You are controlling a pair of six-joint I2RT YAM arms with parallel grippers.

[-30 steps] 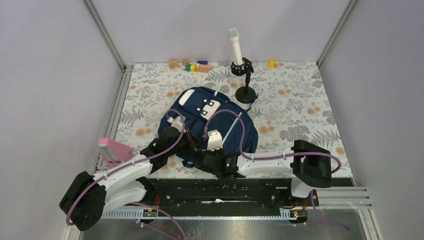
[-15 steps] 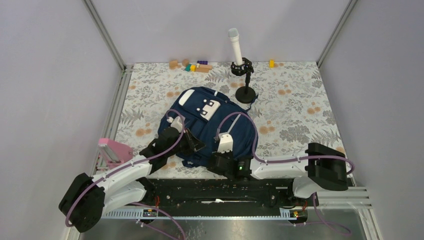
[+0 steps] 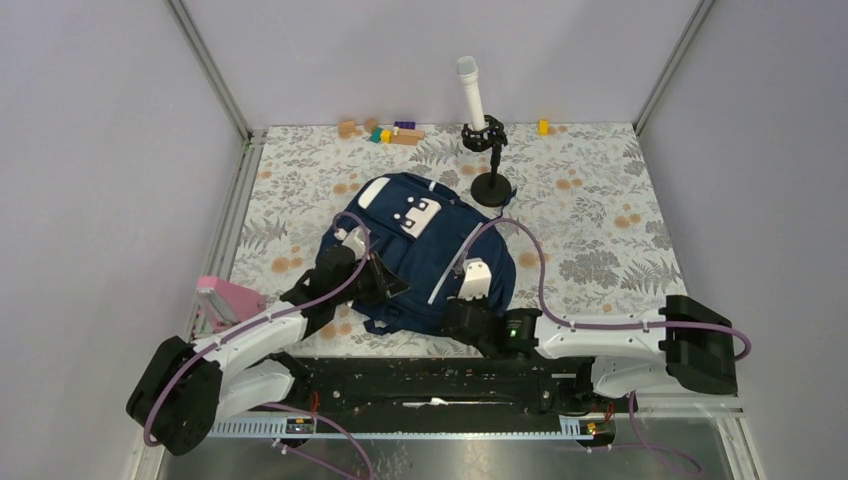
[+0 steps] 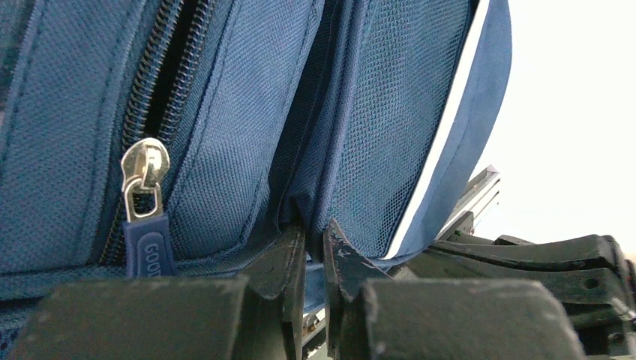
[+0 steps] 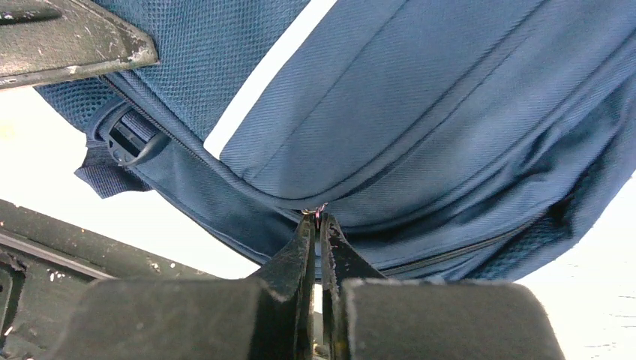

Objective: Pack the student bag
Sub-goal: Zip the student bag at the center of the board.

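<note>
right gripper [image 5: 316, 221], jaws pressed together at the tips, nips what looks like a small metal pull [image 5: 315, 210] on a seam at the near edge of the student bag [image 3: 395, 245]; the piece is too small to name with certainty. left gripper [image 4: 315, 234], fingers nearly closed with only a sliver between them, pinches a fold of the bag's navy fabric beside a mesh panel edged in white. just left of that grip in the left wrist view, a silver zipper slider [image 4: 146, 171] with a navy tab hangs on a zipper track. the bag lies on the floral table [image 3: 600, 200], in the middle toward the near edge, its white-grey patches facing up at the far end, with one arm reaching in from each side. beyond the bag, a white open-ended tube stands tilted on a black round-based stand [image 3: 491, 186]. coloured blocks [image 3: 385, 131] sit along the far edge, with a single yellow block [image 3: 543, 126] well apart to their right. a pink object [image 3: 228, 300] rests at the table's left edge, near the left arm.
</note>
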